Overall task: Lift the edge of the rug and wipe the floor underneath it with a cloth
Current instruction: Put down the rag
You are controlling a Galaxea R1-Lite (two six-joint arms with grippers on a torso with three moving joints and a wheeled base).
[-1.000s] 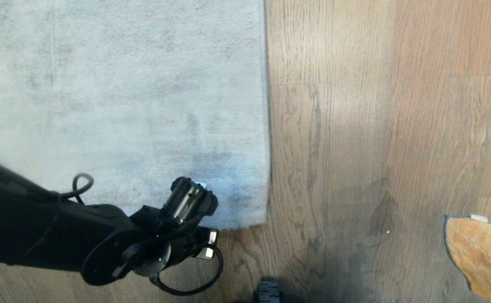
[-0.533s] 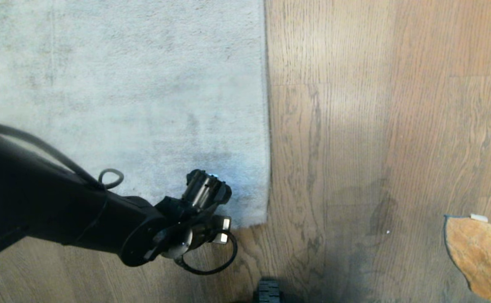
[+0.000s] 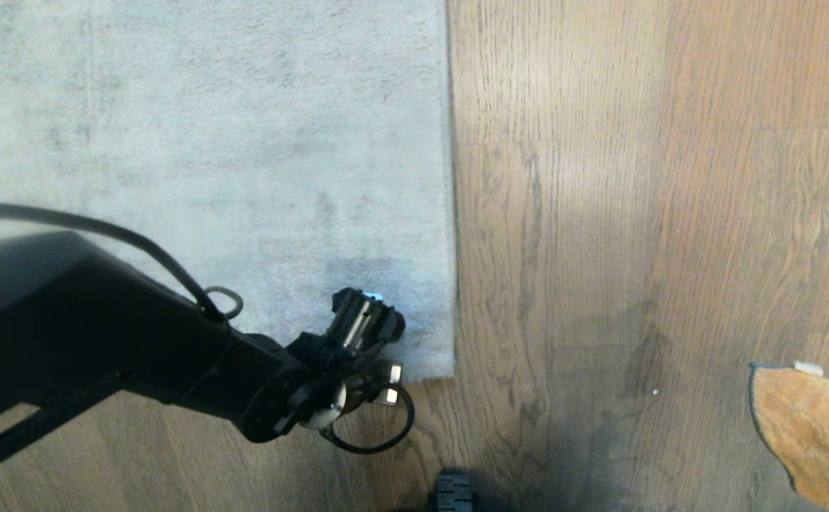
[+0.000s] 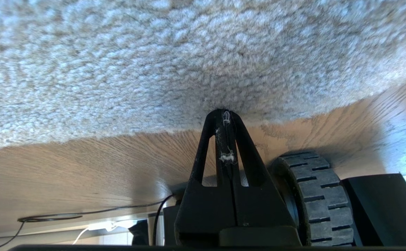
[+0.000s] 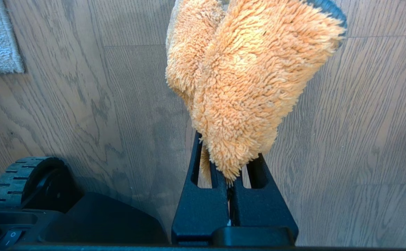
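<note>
The pale grey rug (image 3: 208, 142) lies flat on the brown wood floor (image 3: 599, 213). The rug edge (image 3: 451, 213) runs straight down to a square near corner (image 3: 448, 371). My left wrist (image 3: 347, 355) hangs over the rug's near border, a little left of that corner. In the left wrist view my left gripper (image 4: 226, 115) is shut, fingers pressed together with lint on them, tips against the pile at the rug edge (image 4: 119, 134). My right gripper (image 5: 229, 164) is shut on the orange cloth (image 5: 244, 80), which hangs above the floor at lower right (image 3: 813, 434).
A black ribbed wheel of my base (image 3: 452, 494) sits just behind the rug corner, and shows close to the left gripper (image 4: 314, 195) and in the right wrist view (image 5: 25, 174). A thin cable (image 4: 84, 212) lies on the floor.
My left arm has swung right along the rug's near border, closer to the corner. The rug still lies flat and the cloth has not moved.
</note>
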